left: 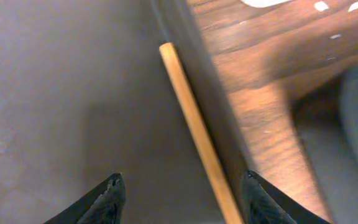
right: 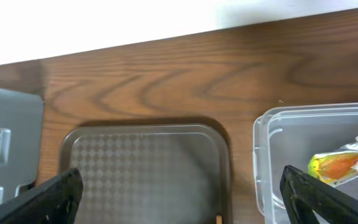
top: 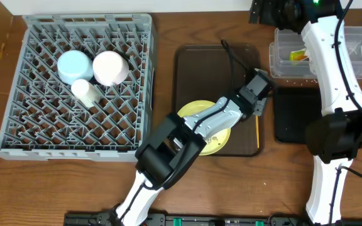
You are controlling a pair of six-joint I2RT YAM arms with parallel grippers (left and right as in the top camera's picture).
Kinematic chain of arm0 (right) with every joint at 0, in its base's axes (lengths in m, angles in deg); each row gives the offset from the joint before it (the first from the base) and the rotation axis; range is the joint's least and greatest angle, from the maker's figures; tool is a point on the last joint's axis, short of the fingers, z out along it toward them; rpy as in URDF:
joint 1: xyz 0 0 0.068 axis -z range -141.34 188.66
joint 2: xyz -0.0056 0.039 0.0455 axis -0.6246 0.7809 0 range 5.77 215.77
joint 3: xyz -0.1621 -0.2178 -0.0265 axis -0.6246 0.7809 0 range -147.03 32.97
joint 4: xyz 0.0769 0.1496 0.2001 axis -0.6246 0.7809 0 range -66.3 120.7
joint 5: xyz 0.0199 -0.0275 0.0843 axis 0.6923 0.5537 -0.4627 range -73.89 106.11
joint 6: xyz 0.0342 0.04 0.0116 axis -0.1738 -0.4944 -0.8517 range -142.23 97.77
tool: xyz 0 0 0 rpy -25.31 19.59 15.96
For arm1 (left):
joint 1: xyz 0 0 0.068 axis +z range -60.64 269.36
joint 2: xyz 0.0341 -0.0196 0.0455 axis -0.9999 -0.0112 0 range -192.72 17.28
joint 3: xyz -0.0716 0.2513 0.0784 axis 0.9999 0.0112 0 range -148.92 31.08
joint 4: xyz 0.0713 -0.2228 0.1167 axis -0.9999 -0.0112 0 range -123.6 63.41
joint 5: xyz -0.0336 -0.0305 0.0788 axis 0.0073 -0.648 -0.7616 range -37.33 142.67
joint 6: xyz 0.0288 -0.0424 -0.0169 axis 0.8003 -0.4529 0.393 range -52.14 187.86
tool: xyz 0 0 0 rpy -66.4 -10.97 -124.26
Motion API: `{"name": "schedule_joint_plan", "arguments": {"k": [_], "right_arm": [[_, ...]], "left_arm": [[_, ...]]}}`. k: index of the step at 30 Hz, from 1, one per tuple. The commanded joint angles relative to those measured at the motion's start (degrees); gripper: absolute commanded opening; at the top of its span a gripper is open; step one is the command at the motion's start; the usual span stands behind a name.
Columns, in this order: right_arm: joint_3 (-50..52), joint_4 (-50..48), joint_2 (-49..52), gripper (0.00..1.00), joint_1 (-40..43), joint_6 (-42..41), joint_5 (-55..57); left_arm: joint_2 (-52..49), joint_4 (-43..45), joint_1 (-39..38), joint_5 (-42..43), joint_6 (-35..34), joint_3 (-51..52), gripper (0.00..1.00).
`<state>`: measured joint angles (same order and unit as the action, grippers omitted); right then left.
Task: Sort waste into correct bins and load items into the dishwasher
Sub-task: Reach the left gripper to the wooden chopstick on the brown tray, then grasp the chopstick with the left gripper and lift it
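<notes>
My left gripper (top: 258,107) (left: 182,194) is open and low over the right edge of the brown serving tray (top: 197,69). A wooden chopstick (left: 197,137) (top: 257,133) lies along the tray's rim between the fingertips, close to the right finger. The pale yellow plate (top: 215,139) sits on the tray, partly under the left arm. The grey dish rack (top: 17,119) holds the light blue bowl (top: 74,64), pink bowl (top: 110,67) and white cup (top: 85,92). The wrapper (top: 297,55) (right: 337,165) lies in the clear tub (top: 275,63) (right: 263,155). My right gripper (top: 274,14) (right: 185,199) is open and empty, high at the back.
The black tray (top: 291,119) lies in front of the clear tub, partly under the right arm. Pale crumbs (top: 294,80) (left: 322,6) dot the wood between them. The left arm crosses the brown tray diagonally.
</notes>
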<state>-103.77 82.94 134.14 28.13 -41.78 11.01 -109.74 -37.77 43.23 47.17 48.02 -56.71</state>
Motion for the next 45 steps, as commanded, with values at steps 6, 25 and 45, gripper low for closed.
{"name": "schedule_joint_plan", "arguments": {"k": [6, 25, 45], "right_arm": [[-0.3, -0.1, 0.2, 0.99, 0.9, -0.7, 2.3], [-0.3, 0.7, 0.2, 0.99, 0.8, -0.7, 2.3], [-0.3, 0.7, 0.2, 0.99, 0.8, -0.8, 2.3]], "left_arm": [[-3.2, 0.2, -0.1, -6.5, 4.2, 0.2, 0.61], [-4.8, -0.2, 0.5, -7.3, 4.4, 0.2, 0.25], [-6.7, 0.0, 2.4, -5.5, 1.3, 0.3, 0.30]]}}
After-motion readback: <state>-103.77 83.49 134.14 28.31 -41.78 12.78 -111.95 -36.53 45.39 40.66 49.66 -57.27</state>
